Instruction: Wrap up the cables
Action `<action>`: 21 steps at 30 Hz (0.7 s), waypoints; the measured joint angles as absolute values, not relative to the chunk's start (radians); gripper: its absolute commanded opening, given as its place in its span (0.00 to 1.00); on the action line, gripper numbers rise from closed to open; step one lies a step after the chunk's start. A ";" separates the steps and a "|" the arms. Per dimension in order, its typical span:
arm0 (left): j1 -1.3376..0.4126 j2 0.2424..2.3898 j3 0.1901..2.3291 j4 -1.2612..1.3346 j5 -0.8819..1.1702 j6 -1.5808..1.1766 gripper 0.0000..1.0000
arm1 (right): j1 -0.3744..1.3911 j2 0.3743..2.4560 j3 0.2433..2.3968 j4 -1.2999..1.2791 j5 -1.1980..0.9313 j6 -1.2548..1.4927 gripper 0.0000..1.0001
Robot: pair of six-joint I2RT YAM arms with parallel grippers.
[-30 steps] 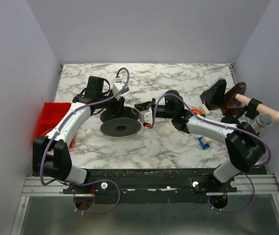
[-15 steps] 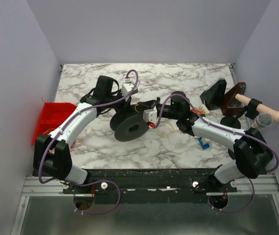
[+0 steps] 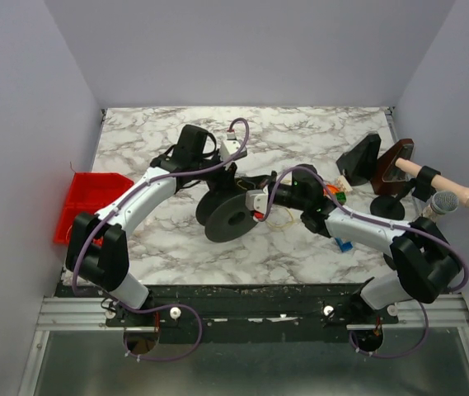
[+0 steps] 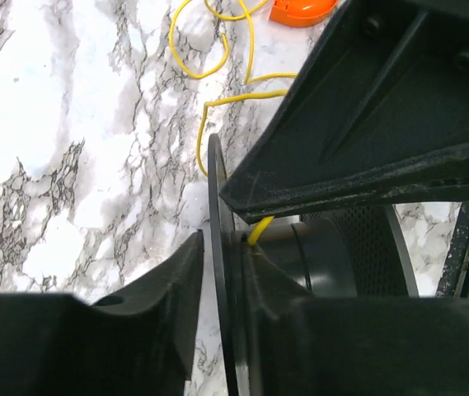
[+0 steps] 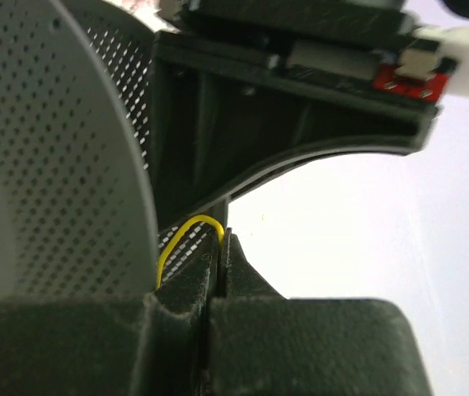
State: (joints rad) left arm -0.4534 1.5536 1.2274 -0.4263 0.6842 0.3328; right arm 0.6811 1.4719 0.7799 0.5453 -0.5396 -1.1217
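Observation:
A black spool stands tilted on its edge at the table's middle. My left gripper reaches down over it. In the left wrist view its jaws sit astride the thin flange, open, with a slit of marble showing beside the left finger. The yellow cable runs from loose loops on the marble to the hub. My right gripper is beside the spool, shut on the cable, which arches out of its tips toward the perforated flange. More loops lie to the right.
A red bin sits at the left edge. Black and wooden stands, a wooden handle and a microphone crowd the right side. An orange piece and a blue item lie beneath the right arm.
The spool, already on its edge, turned and shifted right with the left arm. The left jaws closed, then parted again. The right gripper kept its hold on the cable.

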 measured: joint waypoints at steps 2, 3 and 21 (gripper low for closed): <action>-0.453 1.552 1.229 -0.429 0.691 0.342 0.46 | 0.682 1.459 0.749 0.550 -0.536 -1.107 0.01; -0.452 1.552 1.233 -0.437 0.697 0.350 0.50 | 0.682 1.455 0.738 0.548 -0.536 -1.103 0.01; -0.367 1.482 1.319 -0.662 0.779 0.441 0.73 | 0.682 1.474 0.881 0.338 -0.652 -1.181 0.01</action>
State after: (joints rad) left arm -0.3668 1.4822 1.3193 -0.6617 0.7792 0.4408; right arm 0.6815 1.4738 0.8814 0.3382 -0.6521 -1.1809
